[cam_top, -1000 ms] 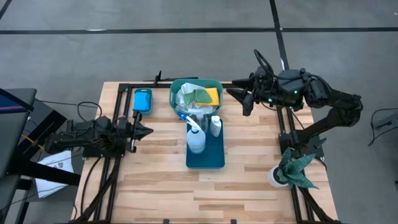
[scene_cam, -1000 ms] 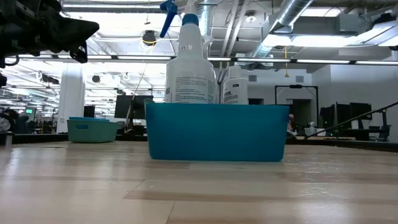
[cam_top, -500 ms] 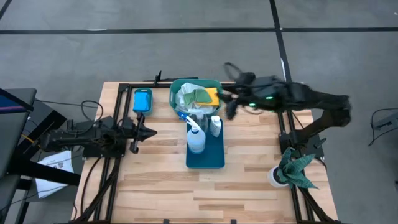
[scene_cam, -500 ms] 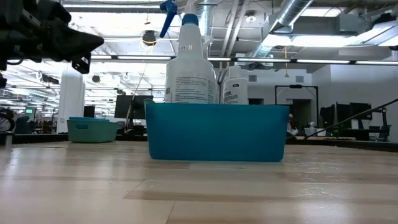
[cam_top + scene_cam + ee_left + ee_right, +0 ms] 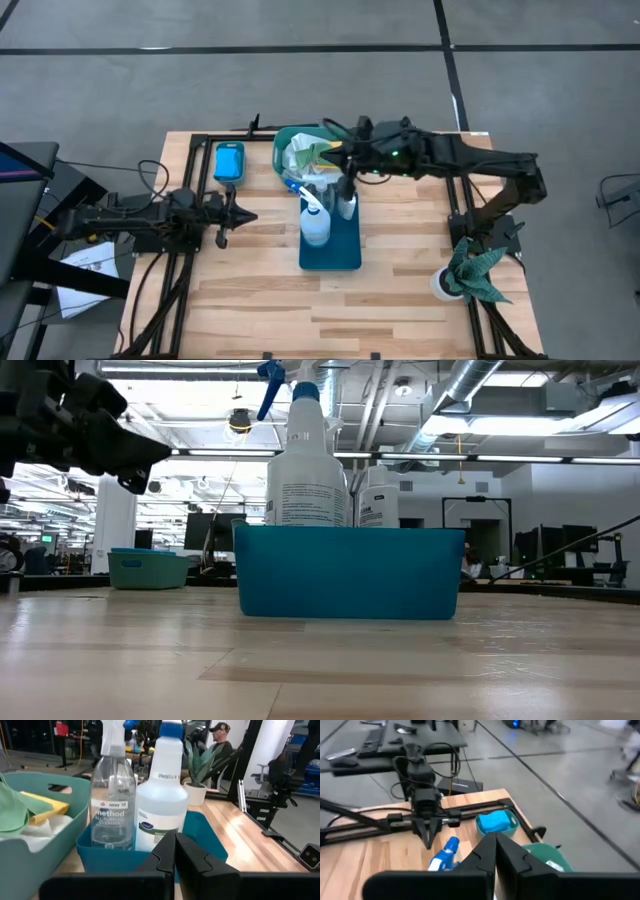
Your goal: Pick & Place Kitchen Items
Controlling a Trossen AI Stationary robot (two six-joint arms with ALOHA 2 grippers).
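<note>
The clear spray bottle with the blue trigger (image 5: 313, 222) stands in a deep blue plastic tray (image 5: 331, 250) mid-worktop (image 5: 260, 280), pale wood planks. Right gripper (image 5: 345, 172) hovers just above, fingers pressed together; left gripper (image 5: 243, 216) shut too, but left of the tray. Behind: grey floor, ceiling ducts.

We count two spray bottles (image 5: 313, 222), one small bottle (image 5: 346, 203), one blue sponge (image 5: 229, 162) and two bins (image 5: 345, 255).
</note>
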